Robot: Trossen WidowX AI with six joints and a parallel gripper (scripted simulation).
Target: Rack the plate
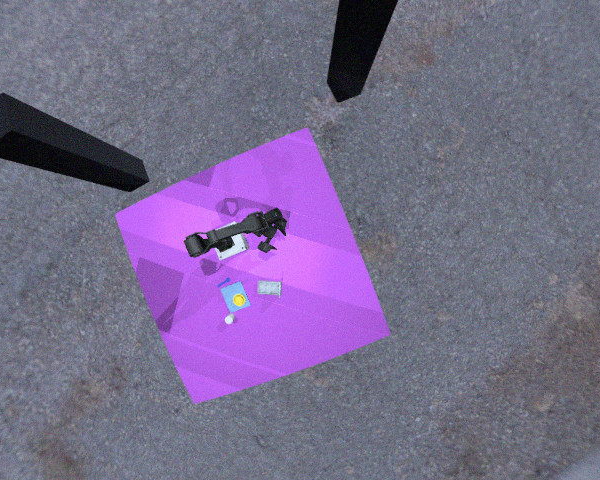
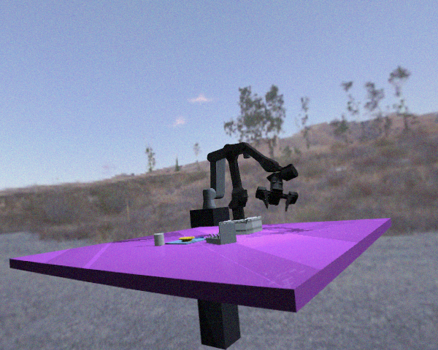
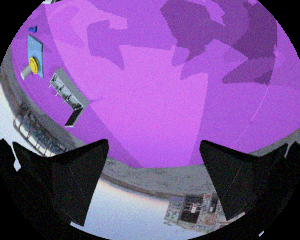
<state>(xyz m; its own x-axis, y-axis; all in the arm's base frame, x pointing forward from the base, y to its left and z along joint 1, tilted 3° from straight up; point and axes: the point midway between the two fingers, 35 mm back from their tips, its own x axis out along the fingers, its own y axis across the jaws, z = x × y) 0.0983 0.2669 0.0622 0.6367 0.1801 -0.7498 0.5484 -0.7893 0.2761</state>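
Note:
A yellow plate (image 1: 238,299) (image 2: 186,238) (image 3: 34,65) lies flat on a light blue mat (image 1: 230,291) (image 2: 174,243) (image 3: 35,44). A grey dish rack (image 1: 268,287) (image 2: 227,232) (image 3: 69,90) stands beside the mat, with a taller panel at one end and small rails in it. My gripper (image 1: 276,239) (image 2: 277,208) (image 3: 156,146) is open and empty. It hangs high above the table, well away from the plate and the rack. In the wrist view both lie at the upper left, outside the fingers.
A white cup (image 1: 229,319) (image 2: 158,239) (image 3: 25,72) stands beside the mat. A small blue utensil (image 1: 224,282) (image 3: 33,29) lies at the mat's opposite side. The arm's pale base plate (image 1: 233,250) is on the purple table (image 1: 310,325) (image 2: 271,263) (image 3: 155,95).

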